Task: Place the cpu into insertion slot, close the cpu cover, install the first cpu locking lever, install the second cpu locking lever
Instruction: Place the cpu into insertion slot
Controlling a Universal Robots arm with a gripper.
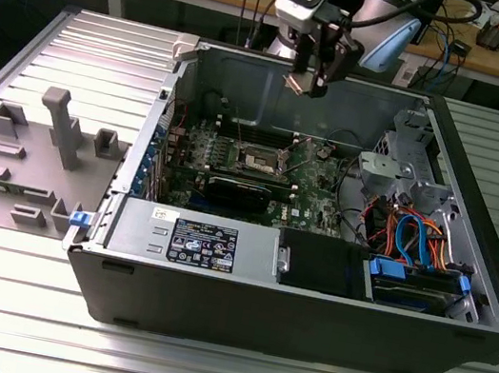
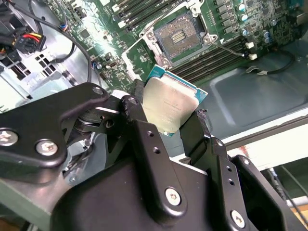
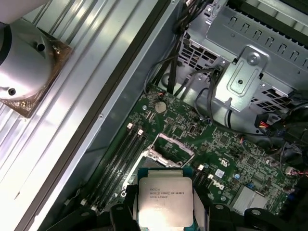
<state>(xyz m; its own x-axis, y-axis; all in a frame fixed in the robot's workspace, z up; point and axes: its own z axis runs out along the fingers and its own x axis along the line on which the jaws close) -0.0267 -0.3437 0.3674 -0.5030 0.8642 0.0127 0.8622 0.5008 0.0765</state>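
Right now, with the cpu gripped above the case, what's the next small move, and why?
Probably ease down toward the insertion slot, checking alignment on the way: the gripper holds the cpu well above the board, and the slot lies open and empty beneath it.

An open black metal computer case [image 1: 304, 317] lies on the ribbed silver desk [image 1: 17, 300]. Inside the case sit a green circuit board [image 1: 322, 185], a long black rectangular card [image 1: 244, 191], a silver labelled power box [image 1: 192, 239] and blue and orange cables [image 1: 405, 238]. Grey plastic fixture blocks [image 1: 57, 128] stand outside the case, to the exterior view's left.
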